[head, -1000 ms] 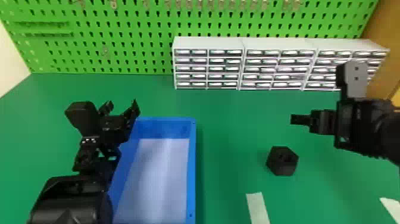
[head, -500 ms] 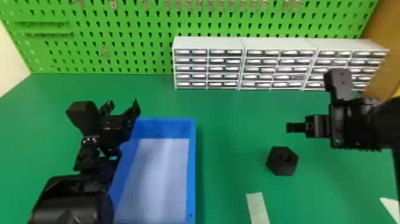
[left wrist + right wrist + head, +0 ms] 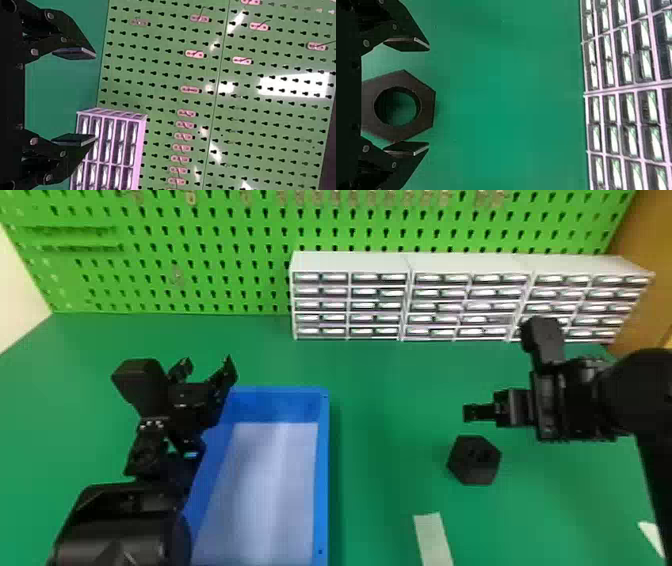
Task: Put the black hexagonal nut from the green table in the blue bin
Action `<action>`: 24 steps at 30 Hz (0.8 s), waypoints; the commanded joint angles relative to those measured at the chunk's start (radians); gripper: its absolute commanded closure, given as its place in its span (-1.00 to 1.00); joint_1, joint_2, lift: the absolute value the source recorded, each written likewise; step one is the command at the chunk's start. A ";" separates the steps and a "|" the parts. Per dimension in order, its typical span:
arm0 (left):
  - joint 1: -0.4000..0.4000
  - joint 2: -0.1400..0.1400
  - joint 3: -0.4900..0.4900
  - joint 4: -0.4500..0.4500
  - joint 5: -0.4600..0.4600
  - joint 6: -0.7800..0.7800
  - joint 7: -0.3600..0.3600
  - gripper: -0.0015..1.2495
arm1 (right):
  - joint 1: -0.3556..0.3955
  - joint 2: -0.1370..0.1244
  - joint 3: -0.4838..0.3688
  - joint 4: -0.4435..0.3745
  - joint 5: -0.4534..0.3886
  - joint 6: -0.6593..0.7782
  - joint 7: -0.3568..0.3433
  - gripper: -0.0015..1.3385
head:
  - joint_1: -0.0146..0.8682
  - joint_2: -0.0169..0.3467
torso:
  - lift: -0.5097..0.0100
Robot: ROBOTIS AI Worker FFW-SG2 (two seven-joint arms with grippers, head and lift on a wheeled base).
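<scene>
I hold my right pincer (image 3: 471, 413) wide, near the black hexagonal nut (image 3: 474, 460) | nut on the green table (image 3: 390, 400), right of the blue bin (image 3: 322, 470) | my left pincer (image 3: 207, 371) wide too, by the bin

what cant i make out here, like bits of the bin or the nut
Blue bin, head view: near end cut off by the bottom edge, left side partly behind the left arm.
Black hexagonal nut, right wrist view: one side behind the right gripper's body.
Pale strip, head view: near end cut off.
Drawers, head view: contents too small.
</scene>
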 commanded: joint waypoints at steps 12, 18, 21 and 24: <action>0.001 -0.003 0.000 0.002 0.000 0.000 0.000 -0.18 | -0.025 -0.009 0.062 0.120 -0.043 -0.072 0.000 -0.41 | 0.59 -0.63 | 0.59; -0.001 -0.003 -0.002 0.003 0.000 0.000 0.000 -0.18 | -0.029 -0.010 0.082 0.154 -0.052 -0.092 0.000 -0.41 | 0.59 -0.63 | 0.59; -0.001 -0.003 -0.002 0.003 0.000 0.000 0.000 -0.18 | -0.031 -0.010 0.088 0.174 -0.061 -0.099 0.000 -0.41 | 0.59 -0.63 | 0.59; -0.001 -0.003 -0.002 0.003 0.000 0.000 0.000 -0.18 | -0.032 -0.013 0.105 0.192 -0.072 -0.112 0.000 -0.41 | 0.59 -0.63 | 0.59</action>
